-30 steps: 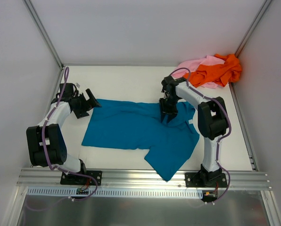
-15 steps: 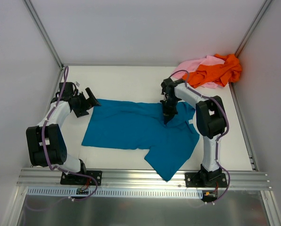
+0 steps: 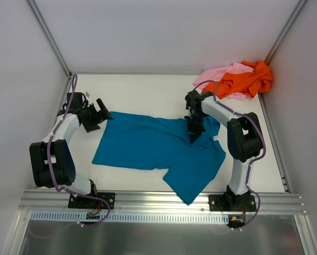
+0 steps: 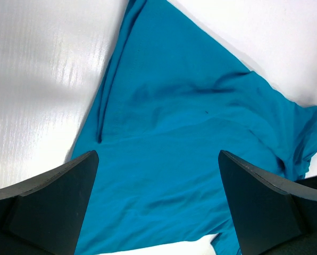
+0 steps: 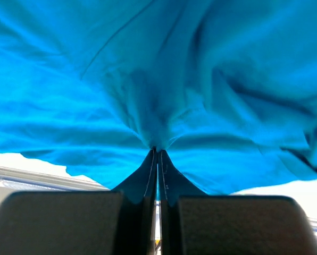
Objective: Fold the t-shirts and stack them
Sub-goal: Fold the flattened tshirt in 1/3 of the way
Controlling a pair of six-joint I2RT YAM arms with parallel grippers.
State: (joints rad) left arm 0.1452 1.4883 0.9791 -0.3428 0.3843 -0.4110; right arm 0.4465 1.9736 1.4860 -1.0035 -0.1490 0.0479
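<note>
The white table point(image 3: 148, 90) is holding everything. The teal-blue t-shirt point(image 3: 148, 143) is lying spread across its middle, a bit crumpled. The orange t-shirt point(image 3: 243, 79) is sitting on the pink t-shirt point(image 3: 217, 74) in a heap in the far right corner, well apart. The right gripper point(image 3: 194, 130) is pinching a fold of teal cloth; only its wrist view is showing the jaws squeezed tight on it. The left gripper point(image 3: 102, 111) is hanging wide apart, holding nothing, by the shirt's left edge.

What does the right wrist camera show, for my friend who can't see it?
The right gripper is shut, pinching a fold of the teal-blue t-shirt, whose wrinkled cloth fills nearly the whole picture.
</note>
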